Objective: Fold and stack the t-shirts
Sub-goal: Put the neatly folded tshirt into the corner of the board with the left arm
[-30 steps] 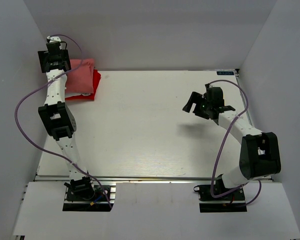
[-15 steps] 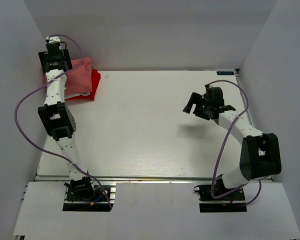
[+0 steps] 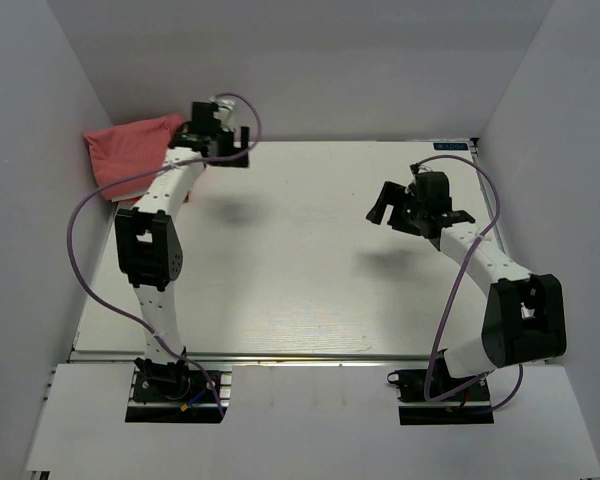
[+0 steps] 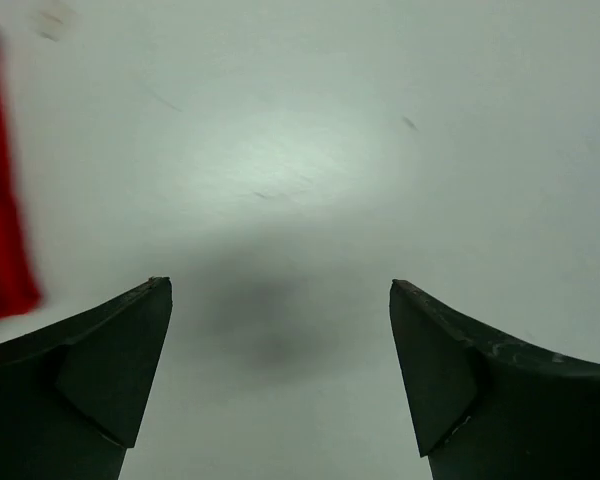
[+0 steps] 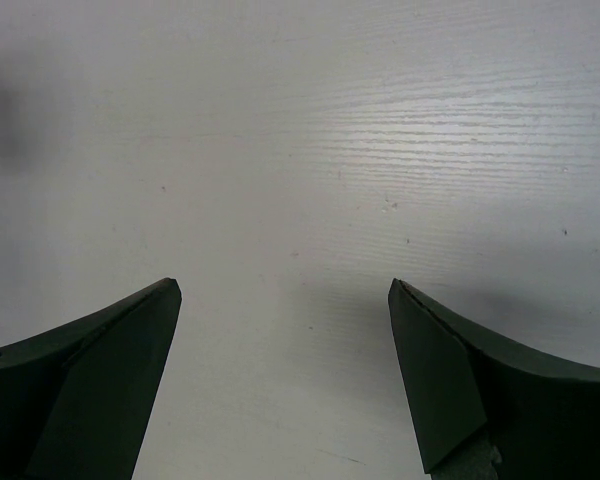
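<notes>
Top external shows both jaws wide open, empty; I'd lift the left clear without ruffling the pink shirt [image 3: 130,152].

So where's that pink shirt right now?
In the top view, the pink shirt lies at the far left corner of the table, just left of the open left gripper.

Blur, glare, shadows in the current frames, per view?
Left wrist: soft overall, red t-shirt edge smeared, glare patch on the table, dark shadow between the fingers. Right wrist: sharp grain, sheen at right, shadow top left. Top external: crisp except the motion-blurred left gripper, soft shadows beside left arm and right arm.
</notes>
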Available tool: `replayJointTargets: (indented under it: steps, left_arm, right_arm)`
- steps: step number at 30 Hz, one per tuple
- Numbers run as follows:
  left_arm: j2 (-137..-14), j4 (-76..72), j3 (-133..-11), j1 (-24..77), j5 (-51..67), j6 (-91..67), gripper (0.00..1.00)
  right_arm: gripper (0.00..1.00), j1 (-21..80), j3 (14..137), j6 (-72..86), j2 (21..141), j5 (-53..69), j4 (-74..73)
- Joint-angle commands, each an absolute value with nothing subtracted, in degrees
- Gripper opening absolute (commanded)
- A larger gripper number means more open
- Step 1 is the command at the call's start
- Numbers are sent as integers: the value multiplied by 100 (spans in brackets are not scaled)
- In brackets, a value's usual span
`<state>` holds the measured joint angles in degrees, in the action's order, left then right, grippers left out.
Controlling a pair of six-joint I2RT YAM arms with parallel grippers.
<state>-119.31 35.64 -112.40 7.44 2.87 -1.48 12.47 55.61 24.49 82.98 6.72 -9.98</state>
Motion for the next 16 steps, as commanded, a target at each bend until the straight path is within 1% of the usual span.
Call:
replayJointTargets:
  steps: [1, 3, 5, 8, 12, 16]
  left_arm:
    - [-11145, 3788, -10731, 1220, 296, -554, 100]
    - [-11240, 4112, -11028, 1528, 211, -554, 100]
    - [-11294, 4359, -11030, 1695, -209, -632, 100]
    - [-11013, 4246, -10663, 1819, -114, -694, 100]
    - [-10951, 4245, -10608, 1934, -517, -694, 100]
    - [-10898, 4254, -10433, 1986, -642, -747, 100]
  right_arm:
    - [90, 1222, 5547, 2364, 8103, 1001, -502]
    - [90, 1222, 5537, 2487, 8121, 1037, -475]
    - [90, 1230, 5555, 2566, 8138, 1020, -466]
    - [90, 1239, 5528, 2558, 8112, 932, -361]
    - [90, 1231, 5537, 2487, 8104, 1002, -71]
    - [90, 1222, 5572, 2435, 8147, 993, -159]
